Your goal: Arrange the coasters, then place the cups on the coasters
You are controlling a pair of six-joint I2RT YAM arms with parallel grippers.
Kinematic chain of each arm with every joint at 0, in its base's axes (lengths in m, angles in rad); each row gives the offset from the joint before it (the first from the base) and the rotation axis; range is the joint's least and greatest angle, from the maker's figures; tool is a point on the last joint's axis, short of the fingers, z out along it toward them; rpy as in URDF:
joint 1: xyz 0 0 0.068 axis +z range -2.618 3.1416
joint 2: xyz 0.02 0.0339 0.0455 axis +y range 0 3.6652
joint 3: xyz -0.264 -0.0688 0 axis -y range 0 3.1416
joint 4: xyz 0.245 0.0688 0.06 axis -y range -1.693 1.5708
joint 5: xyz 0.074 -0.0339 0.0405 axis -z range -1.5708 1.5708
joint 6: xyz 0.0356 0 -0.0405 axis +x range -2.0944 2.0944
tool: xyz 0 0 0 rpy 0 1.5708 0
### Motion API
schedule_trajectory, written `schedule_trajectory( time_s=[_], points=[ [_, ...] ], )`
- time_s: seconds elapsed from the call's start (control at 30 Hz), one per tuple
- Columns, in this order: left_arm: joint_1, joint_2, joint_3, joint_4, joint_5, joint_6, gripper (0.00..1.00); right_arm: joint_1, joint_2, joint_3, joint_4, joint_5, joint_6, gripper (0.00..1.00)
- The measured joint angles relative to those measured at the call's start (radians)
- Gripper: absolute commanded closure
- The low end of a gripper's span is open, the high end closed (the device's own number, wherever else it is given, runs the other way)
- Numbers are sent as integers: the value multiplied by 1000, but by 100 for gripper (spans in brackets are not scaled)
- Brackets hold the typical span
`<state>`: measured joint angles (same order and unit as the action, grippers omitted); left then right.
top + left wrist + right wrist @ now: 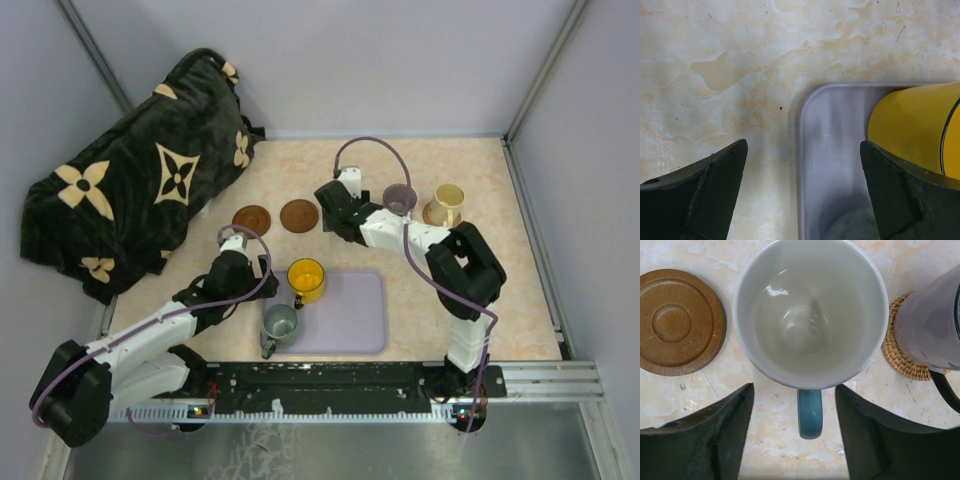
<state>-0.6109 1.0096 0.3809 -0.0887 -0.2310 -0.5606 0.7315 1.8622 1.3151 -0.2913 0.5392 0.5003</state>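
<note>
Two parted fingers of the right gripper (794,395) flanked, without touching, the blue handle (810,412) of the cream-white mug (810,315), which stood straight ahead, handle pointing back at the wrist. From above, the arm hid that mug. The left gripper (802,150), jaws spread wide, hung beside the yellow mug (910,125).

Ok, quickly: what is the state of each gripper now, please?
Left gripper: open, holding nothing.
Right gripper: open, one finger on each side of the handle of the white cup, not gripping it.
</note>
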Motion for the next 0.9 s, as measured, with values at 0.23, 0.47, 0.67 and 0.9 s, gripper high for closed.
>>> schedule_trajectory(
  time_s=[0.23,0.47,0.67,0.9],
  points=[
    [0,-44,0,0,0,18,0,3,-49,-48,-2,19,2,27],
    [0,-99,8,0,14,51,0,29,-180,-101,-10,26,19,27],
    [-2,-143,19,0,43,76,0,64,-365,-173,-16,25,36,34],
    [-28,-146,54,-1,119,109,0,91,-592,-274,-55,32,69,38]
  ],
)
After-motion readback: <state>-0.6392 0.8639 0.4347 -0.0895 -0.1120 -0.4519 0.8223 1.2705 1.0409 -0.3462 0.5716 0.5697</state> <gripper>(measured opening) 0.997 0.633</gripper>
